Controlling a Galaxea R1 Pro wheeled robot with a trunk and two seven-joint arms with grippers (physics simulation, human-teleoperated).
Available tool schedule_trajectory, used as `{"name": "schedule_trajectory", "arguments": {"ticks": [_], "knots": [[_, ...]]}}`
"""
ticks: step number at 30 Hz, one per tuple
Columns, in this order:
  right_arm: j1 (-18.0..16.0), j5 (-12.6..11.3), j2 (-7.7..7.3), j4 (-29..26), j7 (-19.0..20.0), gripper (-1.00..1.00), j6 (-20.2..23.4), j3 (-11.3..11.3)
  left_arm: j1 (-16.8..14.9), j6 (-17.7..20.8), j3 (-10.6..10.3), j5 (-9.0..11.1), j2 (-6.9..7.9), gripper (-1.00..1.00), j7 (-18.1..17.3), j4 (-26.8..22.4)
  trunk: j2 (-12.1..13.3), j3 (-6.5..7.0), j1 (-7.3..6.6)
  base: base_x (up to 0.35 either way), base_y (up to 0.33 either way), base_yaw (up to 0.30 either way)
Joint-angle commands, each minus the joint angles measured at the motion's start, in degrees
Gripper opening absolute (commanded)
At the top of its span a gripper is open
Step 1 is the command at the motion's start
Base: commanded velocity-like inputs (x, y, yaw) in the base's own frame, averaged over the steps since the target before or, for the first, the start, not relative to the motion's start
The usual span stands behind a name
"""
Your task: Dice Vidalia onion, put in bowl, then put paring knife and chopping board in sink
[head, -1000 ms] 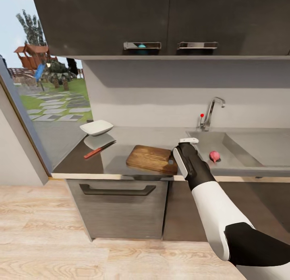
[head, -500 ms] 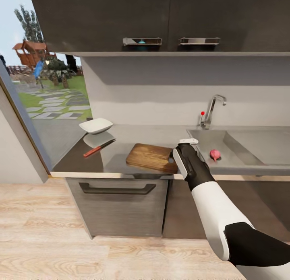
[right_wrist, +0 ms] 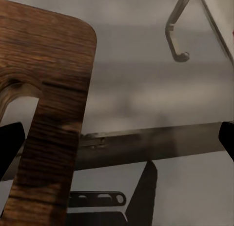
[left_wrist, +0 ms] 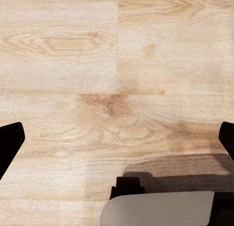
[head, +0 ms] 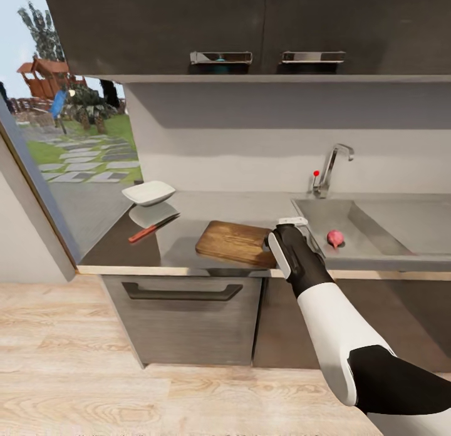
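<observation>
Kitchen countertop (head: 188,251) scene, nothing done yet: Vidalia onion (head: 335,237) sitting whole in sink (head: 401,220), right gripper (head: 293,222) hovering wide open between sink and chopping board (head: 235,243), paring knife (head: 152,229) lying left of board, by bowl (head: 149,192).

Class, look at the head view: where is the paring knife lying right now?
The paring knife lies on the countertop toward the view's left, just in front of the white bowl and left of the chopping board.
</observation>
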Motion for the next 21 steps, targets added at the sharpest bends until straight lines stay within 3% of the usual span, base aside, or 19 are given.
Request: {"name": "schedule_trajectory", "arguments": {"ticks": [1,21], "knots": [[0.0,-0.5,-0.03,0.2,-0.4,1.0,0.3,0.1,0.0,-0.1,0.0,0.0,0.01,1.0,0.0,-0.1,0.0,-0.13,0.01,0.0,0.0,0.0],[0.0,-0.5,0.29,0.6,-0.4,1.0,0.2,0.2,0.0,-0.1,0.0,0.0,0.02,1.0,0.0,-0.1,0.0,-1.37,0.01,0.0,0.0,0.0]]}}
